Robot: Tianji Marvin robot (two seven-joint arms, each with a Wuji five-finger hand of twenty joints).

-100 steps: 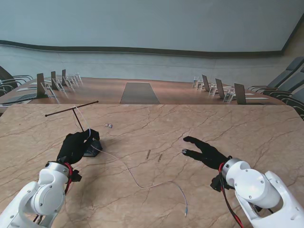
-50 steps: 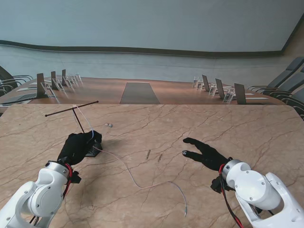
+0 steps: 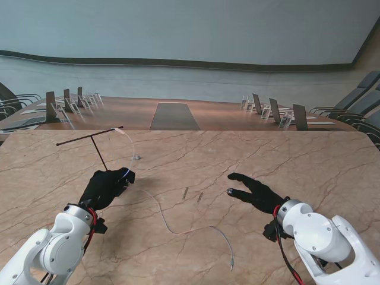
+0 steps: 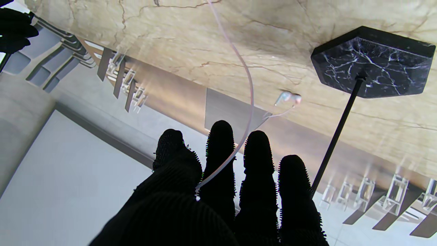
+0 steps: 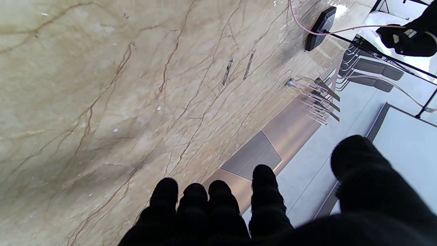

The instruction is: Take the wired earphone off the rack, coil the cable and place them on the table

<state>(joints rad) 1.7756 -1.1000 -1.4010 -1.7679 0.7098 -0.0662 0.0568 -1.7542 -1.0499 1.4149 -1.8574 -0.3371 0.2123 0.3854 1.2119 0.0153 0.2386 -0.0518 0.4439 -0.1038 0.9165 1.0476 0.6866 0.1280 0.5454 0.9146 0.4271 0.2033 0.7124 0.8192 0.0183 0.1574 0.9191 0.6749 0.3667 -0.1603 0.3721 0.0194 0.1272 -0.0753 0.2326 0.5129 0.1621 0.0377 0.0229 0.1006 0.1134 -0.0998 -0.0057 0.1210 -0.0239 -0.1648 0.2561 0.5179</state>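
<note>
1. My left hand [image 3: 107, 187] pinches the earphone cable [image 4: 246, 112]; in the left wrist view the cable runs between my thumb and the fingers [image 4: 221, 150], which lie side by side.
2. From that pinch one stretch of cable climbs to the tip of the rack [image 3: 95, 142] crossbar, beyond my fingertips. The other stretch trails across the table [image 3: 285, 157] toward my right side and ends nearer to me, between my two hands.
3. The earbuds [image 4: 287, 98] lie on the table just past my left fingertips, beside the rack's dark marble base [image 4: 374, 61].
4. The rack's post stands close beside my left little finger.
5. My right hand [image 3: 252, 191] holds nothing; its fingers are stretched out, the thumb held apart from them.
6. Ahead of my right fingertips there is bare marble out to the table's far edge. Two small dark marks lie between my hands.
</note>
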